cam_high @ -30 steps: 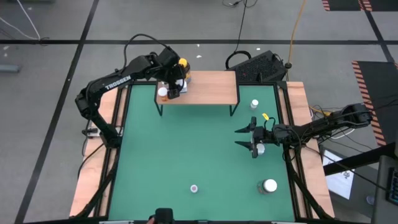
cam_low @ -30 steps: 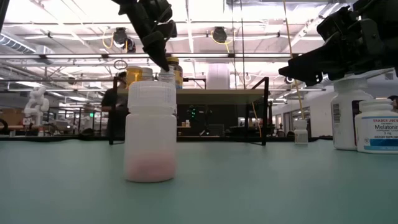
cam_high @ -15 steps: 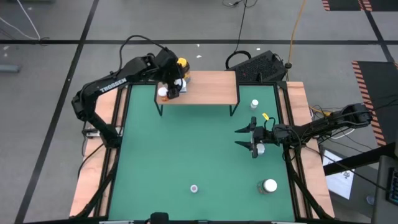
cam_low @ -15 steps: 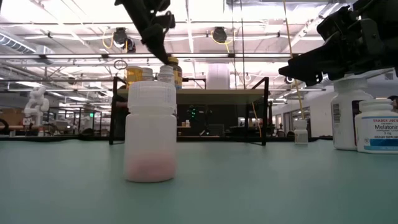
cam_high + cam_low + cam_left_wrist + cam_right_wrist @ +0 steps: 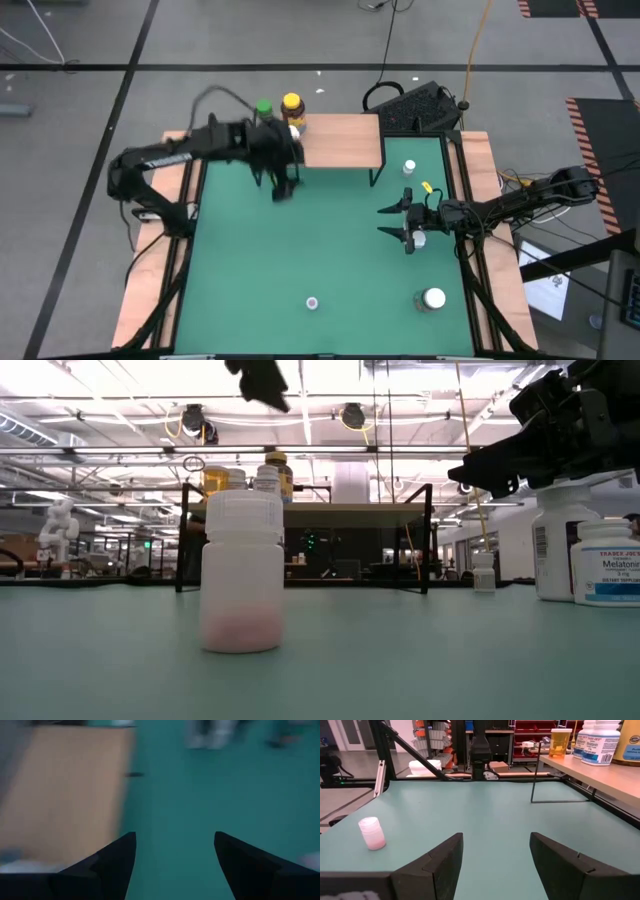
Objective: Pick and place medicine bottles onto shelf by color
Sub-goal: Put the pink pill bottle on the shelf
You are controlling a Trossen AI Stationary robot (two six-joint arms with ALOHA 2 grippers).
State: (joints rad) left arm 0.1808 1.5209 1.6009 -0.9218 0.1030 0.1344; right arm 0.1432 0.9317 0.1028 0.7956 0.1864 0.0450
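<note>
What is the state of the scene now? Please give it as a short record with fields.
left gripper: open, empty, over the green mat just in front of the shelf
right gripper: open, empty, above the mat's right side
shelf: light-wood board on black legs, at the mat's far edge
on or at the shelf's far left corner: green-capped bottle, yellow-capped bottle
on the mat: small white bottle near the front, white-lidded bottle at front right, small white bottle right of the shelf

You have a green mat point(image 5: 320, 260) on the table. A small wooden shelf point(image 5: 340, 140) stands on it at the far side. On the mat sit a tiny white bottle point(image 5: 312, 302), a big white-lidded bottle point(image 5: 433, 298) and another small bottle point(image 5: 409, 167).
</note>
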